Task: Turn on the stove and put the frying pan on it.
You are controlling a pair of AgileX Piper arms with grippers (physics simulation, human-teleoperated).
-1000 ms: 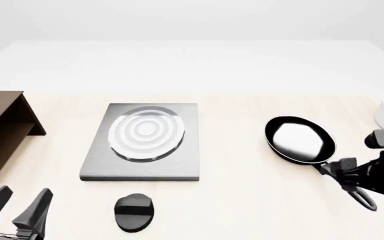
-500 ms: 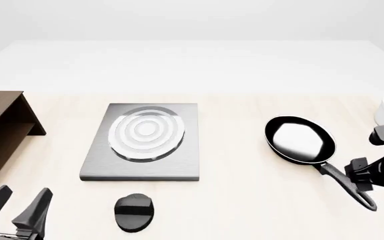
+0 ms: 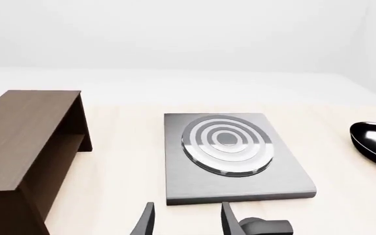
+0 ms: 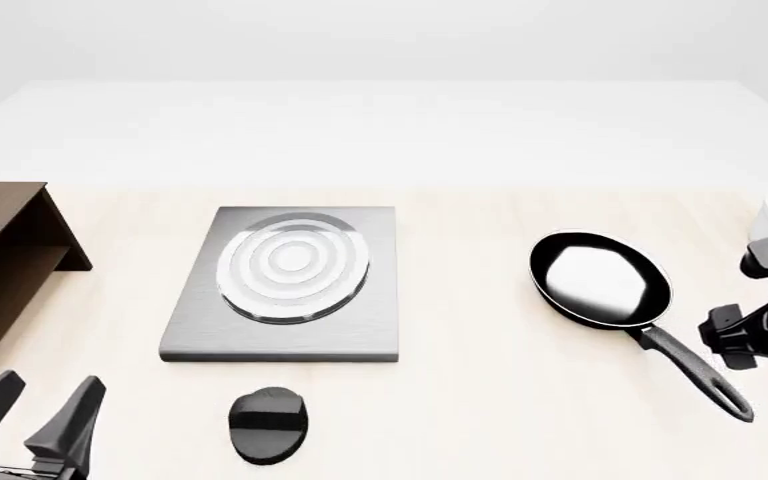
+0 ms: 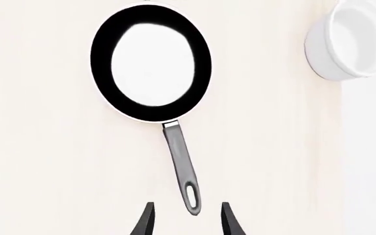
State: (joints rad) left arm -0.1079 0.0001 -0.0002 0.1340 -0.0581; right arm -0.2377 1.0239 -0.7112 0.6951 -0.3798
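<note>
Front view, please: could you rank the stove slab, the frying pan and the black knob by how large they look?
1. Stove slab, clearly largest.
2. Frying pan, handle included.
3. Black knob, smallest, though it sits nearest the camera.

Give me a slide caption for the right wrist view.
Open right gripper above the looped handle end of the round black frying pan, white bowl nearby.

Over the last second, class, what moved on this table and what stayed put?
The right gripper drew back off the frying pan handle toward the table's right edge; it is open and holds nothing. Pan, stove, knob and left gripper are unchanged.
</note>
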